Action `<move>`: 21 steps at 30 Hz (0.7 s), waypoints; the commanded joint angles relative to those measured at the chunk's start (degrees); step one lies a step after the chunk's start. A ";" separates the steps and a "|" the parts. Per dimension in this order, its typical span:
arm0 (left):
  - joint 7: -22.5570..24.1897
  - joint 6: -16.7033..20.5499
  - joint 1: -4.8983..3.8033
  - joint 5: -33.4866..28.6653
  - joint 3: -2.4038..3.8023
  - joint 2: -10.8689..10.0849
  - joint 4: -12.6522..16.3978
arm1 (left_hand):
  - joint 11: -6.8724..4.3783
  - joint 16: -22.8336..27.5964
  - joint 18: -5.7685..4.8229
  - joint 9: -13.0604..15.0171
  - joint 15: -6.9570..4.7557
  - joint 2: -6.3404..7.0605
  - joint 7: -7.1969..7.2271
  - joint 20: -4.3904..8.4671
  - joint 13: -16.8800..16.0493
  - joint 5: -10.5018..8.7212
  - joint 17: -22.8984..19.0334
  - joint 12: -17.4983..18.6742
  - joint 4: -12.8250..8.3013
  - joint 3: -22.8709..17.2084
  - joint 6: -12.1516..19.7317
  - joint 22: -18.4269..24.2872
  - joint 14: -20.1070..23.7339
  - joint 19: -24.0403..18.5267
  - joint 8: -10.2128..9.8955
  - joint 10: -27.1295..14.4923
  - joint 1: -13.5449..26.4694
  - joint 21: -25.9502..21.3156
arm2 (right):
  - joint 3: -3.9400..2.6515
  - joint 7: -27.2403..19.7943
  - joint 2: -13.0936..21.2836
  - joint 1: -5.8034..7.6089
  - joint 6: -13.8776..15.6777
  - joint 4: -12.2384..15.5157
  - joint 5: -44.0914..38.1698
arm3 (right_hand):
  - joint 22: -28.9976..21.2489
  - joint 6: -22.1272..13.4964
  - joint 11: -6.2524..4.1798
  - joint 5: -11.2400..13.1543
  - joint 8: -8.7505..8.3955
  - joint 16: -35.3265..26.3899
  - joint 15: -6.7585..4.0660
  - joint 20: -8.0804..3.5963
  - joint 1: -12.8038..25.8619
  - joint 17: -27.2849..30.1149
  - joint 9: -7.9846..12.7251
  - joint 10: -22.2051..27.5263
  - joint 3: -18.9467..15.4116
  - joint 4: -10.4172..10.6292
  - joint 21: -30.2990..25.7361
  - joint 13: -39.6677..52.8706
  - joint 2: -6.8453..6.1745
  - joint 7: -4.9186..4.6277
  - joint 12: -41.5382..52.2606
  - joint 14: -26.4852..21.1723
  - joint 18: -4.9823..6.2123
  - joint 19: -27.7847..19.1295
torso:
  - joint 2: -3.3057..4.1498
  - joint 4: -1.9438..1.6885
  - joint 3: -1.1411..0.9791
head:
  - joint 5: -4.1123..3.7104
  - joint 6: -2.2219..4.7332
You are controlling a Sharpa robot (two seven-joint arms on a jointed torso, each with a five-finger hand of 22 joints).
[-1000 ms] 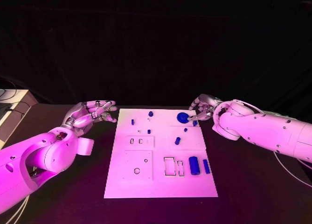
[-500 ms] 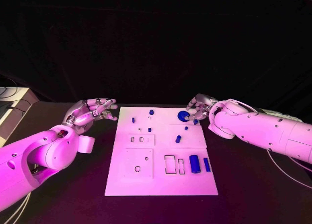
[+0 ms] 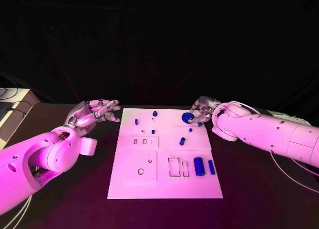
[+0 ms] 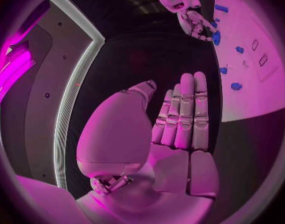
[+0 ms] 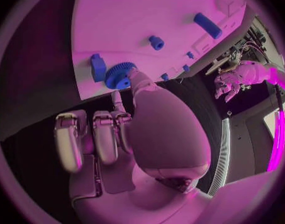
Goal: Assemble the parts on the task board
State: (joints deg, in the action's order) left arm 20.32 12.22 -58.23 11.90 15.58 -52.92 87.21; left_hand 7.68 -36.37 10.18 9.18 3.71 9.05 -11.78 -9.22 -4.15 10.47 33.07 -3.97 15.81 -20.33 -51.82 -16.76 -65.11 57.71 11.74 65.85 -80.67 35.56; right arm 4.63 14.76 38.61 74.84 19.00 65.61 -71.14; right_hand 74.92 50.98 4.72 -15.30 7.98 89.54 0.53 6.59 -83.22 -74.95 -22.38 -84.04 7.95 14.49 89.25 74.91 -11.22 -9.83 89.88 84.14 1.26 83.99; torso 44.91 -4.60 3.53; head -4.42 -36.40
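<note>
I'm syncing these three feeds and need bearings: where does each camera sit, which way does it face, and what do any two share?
Head view: on the robot's head, looking down at the task board; both arms enter, left hand, right hand.
Left wrist view: behind the left hand, facing across the board toward the right hand.
Right wrist view: behind the right hand, facing the board; the left hand beyond.
Shared: all show the blue gear.

Board (image 3: 166,188) lies centred on the table (image 3: 255,191). Gear (image 3: 187,118) sits at the board's far right corner, right hand (image 3: 202,110) touching it. Left hand (image 3: 92,114) hovers beside the board's far left edge. Two cylinders (image 3: 199,167) lie near the right edge, closer in.
</note>
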 commanded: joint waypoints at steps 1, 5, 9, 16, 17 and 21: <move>0.52 -0.88 -0.02 0.20 0.04 0.14 0.08 | 0.09 -0.33 0.09 0.10 -0.01 0.37 0.13 0.05 0.07 -0.34 0.07 0.29 0.02 -0.36 -0.28 -0.06 0.52 -0.46 -0.22 -0.43 -0.13 0.19 | 0.03 0.15 -0.18 -0.12 -1.30 -0.04 -1.08 | 14.46 0.65 0.38 -0.34 0.41 0.36 0.37 0.19 -0.66 -14.44 -0.10 -5.96 0.24 0.17 0.27 15.09 -0.10 0.02 0.12 5.72 -1.09 5.69 | 0.01 0.12 -0.04 | 0.18 -0.05; 0.50 -0.86 -0.02 0.21 0.04 0.14 0.06 | 0.07 -0.49 0.11 0.14 -0.04 0.40 0.15 0.04 0.06 -0.34 0.20 0.25 0.05 -0.46 -0.34 -0.20 0.62 -0.66 -0.22 -0.42 -0.09 0.41 | 0.05 0.07 -0.27 -0.17 -1.50 -0.05 -1.07 | 14.54 1.30 0.28 -0.87 0.76 0.35 0.29 0.14 -1.19 -14.43 -0.19 -5.96 1.11 0.42 0.32 15.09 0.32 0.14 0.12 5.72 -1.11 5.72 | -0.02 0.09 -0.03 | 0.17 -0.13; 0.46 -0.84 -0.02 0.21 0.04 0.13 0.04 | 0.07 -0.49 0.11 0.14 -0.04 0.40 0.15 0.04 0.06 -0.34 0.20 0.25 0.05 -0.46 -0.34 -0.20 0.62 -0.66 -0.22 -0.42 -0.09 0.41 | 0.06 -0.15 -0.28 -0.19 -1.91 -0.12 -0.84 | 14.57 2.53 0.04 -1.47 1.15 0.37 0.08 -0.02 -1.71 -14.51 -0.15 -5.96 3.40 0.94 0.35 15.09 1.23 0.40 0.12 5.74 -1.12 5.73 | -0.04 0.04 -0.01 | 0.12 -0.20; 0.38 -0.82 -0.02 0.21 0.04 0.11 0.01 | 0.07 -0.49 0.11 0.14 -0.04 0.40 0.15 0.04 0.06 -0.34 0.20 0.25 0.05 -0.46 -0.34 -0.20 0.62 -0.66 -0.22 -0.42 -0.09 0.41 | 0.07 -0.56 -0.56 -0.21 -2.46 -0.24 -0.38 | 14.64 3.29 -0.11 -1.29 1.19 0.35 -0.10 -0.17 -1.43 -14.43 0.03 -5.96 4.92 1.33 0.40 15.09 0.92 0.56 0.12 5.72 -1.13 5.76 | -0.03 0.07 -0.01 | 0.14 -0.25; 0.37 -0.82 -0.02 0.21 0.04 0.12 0.00 | 0.07 -0.49 0.11 0.14 -0.04 0.40 0.15 0.04 0.06 -0.34 0.20 0.25 0.05 -0.46 -0.34 -0.20 0.62 -0.66 -0.22 -0.42 -0.09 0.41 | 0.08 -0.57 -0.64 -0.21 -2.52 -0.26 -0.34 | 14.67 3.30 -0.11 -1.21 1.14 0.36 -0.11 -0.19 -1.29 -14.45 0.07 -5.96 5.00 1.39 0.43 15.09 0.71 0.56 0.12 5.72 -1.14 5.78 | -0.03 0.05 0.01 | 0.13 -0.32; 0.34 -0.80 -0.02 0.21 0.04 0.13 -0.02 | 0.07 -0.49 0.11 0.14 -0.04 0.40 0.15 0.04 0.06 -0.34 0.20 0.25 0.05 -0.46 -0.34 -0.20 0.62 -0.66 -0.22 -0.42 -0.09 0.41 | 0.09 -0.49 -0.75 -0.22 -2.49 -0.26 -0.35 | 14.71 3.32 -0.12 -1.05 1.04 0.35 -0.12 -0.21 -0.93 -14.43 0.16 -5.96 5.12 1.54 0.45 15.09 0.22 0.56 0.12 5.72 -1.15 5.80 | -0.04 0.01 -0.01 | 0.13 -0.30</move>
State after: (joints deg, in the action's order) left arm 20.27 12.22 -58.23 11.96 15.58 -52.91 87.12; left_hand 7.68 -36.71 10.18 9.26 3.50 9.05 -11.78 -9.22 -4.15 10.47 33.21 -3.97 15.97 -20.49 -51.82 -16.90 -64.89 57.30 11.74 65.85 -80.67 35.77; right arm 4.67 14.67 37.94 74.70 17.83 65.34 -71.25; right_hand 74.91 53.97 4.72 -16.63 8.85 89.54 0.53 6.58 -84.45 -74.94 -22.28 -84.04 12.83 16.04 89.47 74.94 -10.46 -9.30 89.88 84.14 1.26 83.99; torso 44.88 -4.52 3.53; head -4.26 -36.67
